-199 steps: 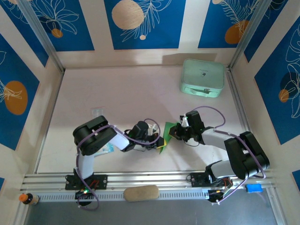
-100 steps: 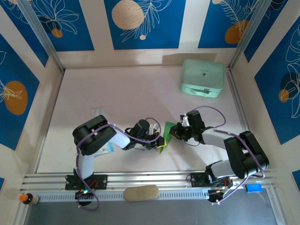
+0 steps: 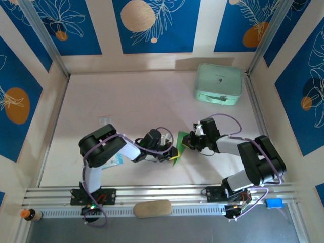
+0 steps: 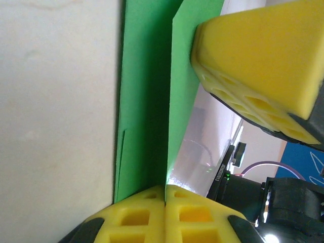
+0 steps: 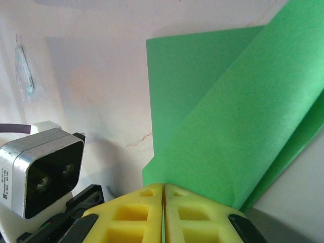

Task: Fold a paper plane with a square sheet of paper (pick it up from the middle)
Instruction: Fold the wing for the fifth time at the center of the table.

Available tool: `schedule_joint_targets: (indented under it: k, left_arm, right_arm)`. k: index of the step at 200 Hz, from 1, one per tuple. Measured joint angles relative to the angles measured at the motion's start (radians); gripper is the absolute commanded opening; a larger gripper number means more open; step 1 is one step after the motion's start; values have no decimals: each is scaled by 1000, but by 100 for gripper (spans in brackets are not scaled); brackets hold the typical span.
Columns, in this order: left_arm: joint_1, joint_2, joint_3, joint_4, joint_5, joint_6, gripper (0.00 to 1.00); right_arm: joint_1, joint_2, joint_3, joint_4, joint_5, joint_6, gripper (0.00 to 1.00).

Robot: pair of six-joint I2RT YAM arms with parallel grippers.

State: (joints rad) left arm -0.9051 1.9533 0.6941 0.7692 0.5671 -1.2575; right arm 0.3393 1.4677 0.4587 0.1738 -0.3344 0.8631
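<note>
Sheet point(image 3: 180, 140): between tools, crease near-vertical in frame (part-folded).
Left tool point(image 3: 172, 154): pinching its lower end.
Right tool point(image 3: 188, 143): pinching upper end.

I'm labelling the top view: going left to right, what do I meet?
Orange-capped bottle → clear packet → tan pad → left pincer → green paper → right pincer → mint case → blue block.

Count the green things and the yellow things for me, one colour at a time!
Bright green: 1, the paper
Pale mint green: 1, the case
Yellow: 2, the left tool and the right tool, both pinching the paper
Total: 4
</note>
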Motion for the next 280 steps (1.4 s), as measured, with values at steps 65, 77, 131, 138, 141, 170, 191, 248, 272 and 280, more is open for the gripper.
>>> schedule_joint_targets:
  k: [65, 77, 131, 138, 141, 170, 191, 248, 272, 280]
  left_arm:
    - [0, 1, -10, 23, -11, -21, 0]
    - [0, 1, -11, 27, -13, -21, 0]
    - [-4, -19, -12, 6, -26, 1, 22]
    - [-6, -29, -9, -12, -31, 13, 25]
    - [-7, -33, -7, -20, -37, 22, 25]
    - [-19, -64, 21, -132, -53, 86, 28]
    - [-26, -68, 48, -195, -51, 122, 28]
    - [-35, -74, 93, -329, -80, 200, 13]
    - [-36, -74, 92, -342, -93, 214, 6]
    - [-36, -74, 91, -343, -97, 218, 5]
  right_arm:
    - [-11, 37, 5, 14, -20, -8, 9]
    - [-13, 50, 12, 13, -23, -10, 9]
    - [-18, 83, 31, -9, -22, -11, 9]
    - [-19, 85, 32, -9, -24, -11, 8]
    - [-20, 86, 32, -9, -25, -11, 8]
    - [-23, 92, 33, -5, -36, -10, 8]
    - [-24, 94, 33, -1, -39, -6, 9]
    - [-26, 109, 33, 25, -59, 1, 9]
    - [-26, 109, 33, 25, -59, 1, 9]
    - [-26, 111, 33, 26, -59, 1, 9]
